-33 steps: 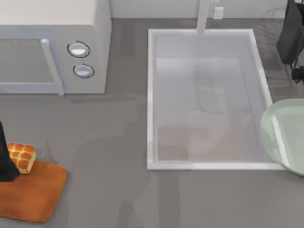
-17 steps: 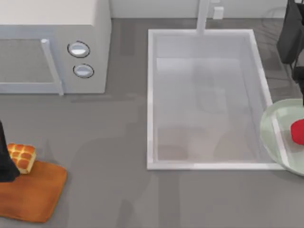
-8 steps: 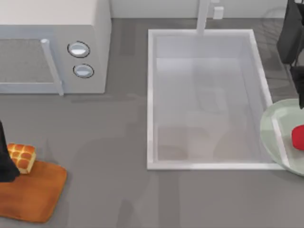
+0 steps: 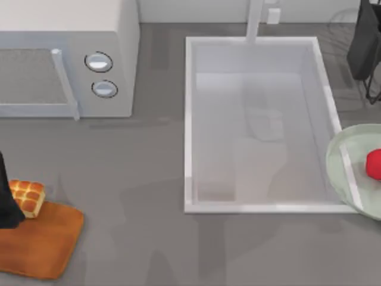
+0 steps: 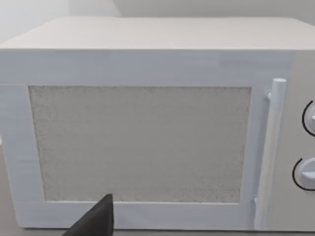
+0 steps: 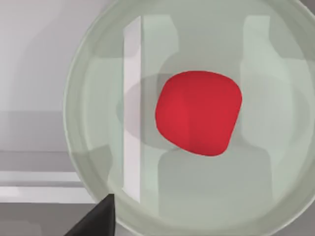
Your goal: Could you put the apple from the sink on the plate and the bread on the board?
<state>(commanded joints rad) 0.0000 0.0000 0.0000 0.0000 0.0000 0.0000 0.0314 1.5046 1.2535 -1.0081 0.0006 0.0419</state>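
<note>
Left arm (image 4: 6, 196) sits at the table's left edge — right arm (image 4: 366, 47) at far right.

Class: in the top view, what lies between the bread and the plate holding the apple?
Top view: bare grey counter, then the sink, lie between bread and plate.

I can't read any writing, brand, number or sign from here. The microwave (image 4: 65, 56) shows a blank white front, and its two round knobs (image 4: 99, 62) carry no markings that I can make out, from above or from my left wrist camera. The plate (image 6: 98, 88), the apple (image 6: 199, 112), the sink (image 4: 189, 119), the bread (image 4: 27, 196) and the board (image 4: 44, 244) are all plain, with nothing printed on them.
</note>
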